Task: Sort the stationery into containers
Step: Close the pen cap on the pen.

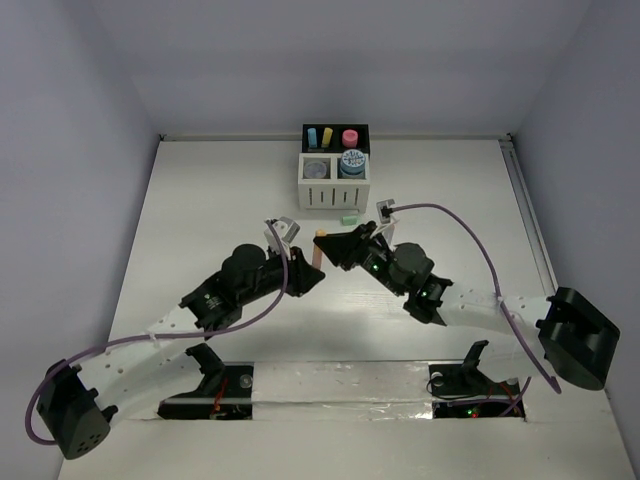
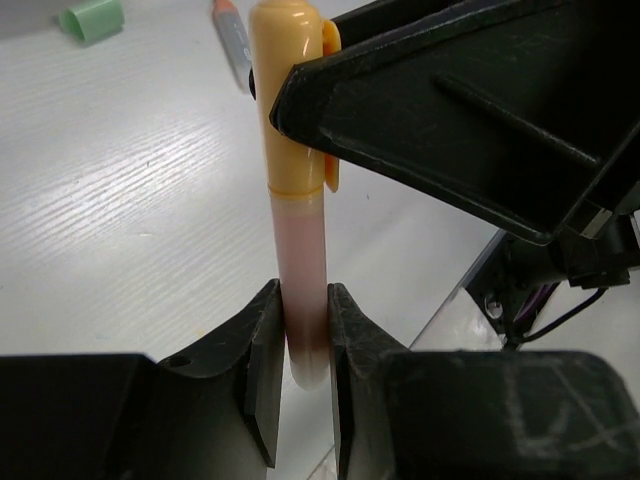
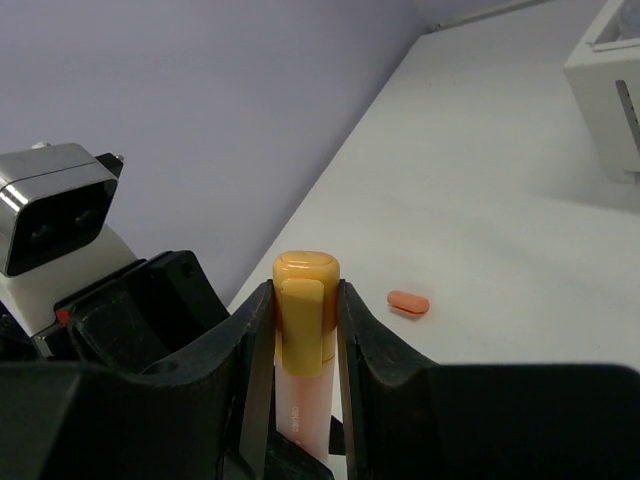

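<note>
**Top view**
- Left hand [image 1: 308,268]: closed on the near end of the highlighter [image 1: 317,250], over mid-worktop [image 1: 200,200].
- Right hand [image 1: 332,245]: closed on the far end of the same highlighter, so the two hands meet tip to tip.
- Organiser [image 1: 335,190]: at the far edge. Blue, yellow and pink stubs stand in the black back bins, and one round roll sits in each white front bin.
- Green stub [image 1: 349,218]: on the worktop just in front of the organiser.

**Left wrist view**
- Left hand [image 2: 303,330]: narrow, pinching the pale pink barrel near its end.
- Right hand [image 2: 310,100]: set across the yellow cap.
- Thin pen [image 2: 232,50]: lying beyond, near the green stub [image 2: 92,18].

**Right wrist view**
- Right hand [image 3: 305,320]: narrow, clamped on the yellow cap at its clip.
- Orange stub [image 3: 408,302]: lying on the worktop, apart from the cap.
</note>
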Robot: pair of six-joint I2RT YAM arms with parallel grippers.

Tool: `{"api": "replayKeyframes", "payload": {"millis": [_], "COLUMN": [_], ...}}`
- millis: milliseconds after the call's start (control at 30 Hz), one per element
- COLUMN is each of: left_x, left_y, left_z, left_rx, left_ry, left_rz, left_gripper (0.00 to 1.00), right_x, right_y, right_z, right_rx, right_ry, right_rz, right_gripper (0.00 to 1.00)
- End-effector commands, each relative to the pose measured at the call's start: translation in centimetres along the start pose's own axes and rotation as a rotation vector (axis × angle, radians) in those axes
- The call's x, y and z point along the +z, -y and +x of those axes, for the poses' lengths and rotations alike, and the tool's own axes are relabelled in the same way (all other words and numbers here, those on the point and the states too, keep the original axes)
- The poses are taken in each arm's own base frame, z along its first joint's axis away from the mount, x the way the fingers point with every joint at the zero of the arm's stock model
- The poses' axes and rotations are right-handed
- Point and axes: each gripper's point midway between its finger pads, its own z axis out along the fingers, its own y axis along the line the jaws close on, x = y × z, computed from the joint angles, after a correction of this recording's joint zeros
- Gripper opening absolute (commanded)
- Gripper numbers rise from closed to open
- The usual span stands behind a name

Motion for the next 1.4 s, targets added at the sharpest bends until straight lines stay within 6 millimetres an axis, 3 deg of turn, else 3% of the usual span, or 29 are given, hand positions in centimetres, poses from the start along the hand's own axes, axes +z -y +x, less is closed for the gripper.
{"api": "replayKeyframes", "payload": {"millis": [0,533,733,933,1100,1367], "left_x": [-5.8,-3.5,-3.8,-4.5,-4.1,-3.3], "left_y": [9.1,9.5,9.4,10.0,10.5,8.8], "left_z": [-19.4,-21.0,-21.3,-23.0,-23.1,-23.4], "left_rx": [0.071,0.125,0.136,0.175,0.197,0.185], "left_ry": [0.637,0.607,0.620,0.648,0.644,0.699], "left_rz": [0.231,0.203,0.180,0.164,0.173,0.109], "left_gripper": [0.00,0.00,0.00,0.00,0.00,0.00], "right_x": [-5.6,-6.7,-7.7,-9.0,-9.5,-11.1], "right_y": [3.6,4.6,5.6,7.5,7.8,7.3], "right_z": [13.2,15.4,16.3,18.2,18.7,20.4], "right_rx": [0.017,0.019,0.016,0.011,0.024,0.062], "right_ry": [-0.460,-0.541,-0.579,-0.648,-0.667,-0.737], "right_rz": [0.079,0.124,0.160,0.221,0.232,0.232], "right_gripper": [0.00,0.00,0.00,0.00,0.00,0.00]}}
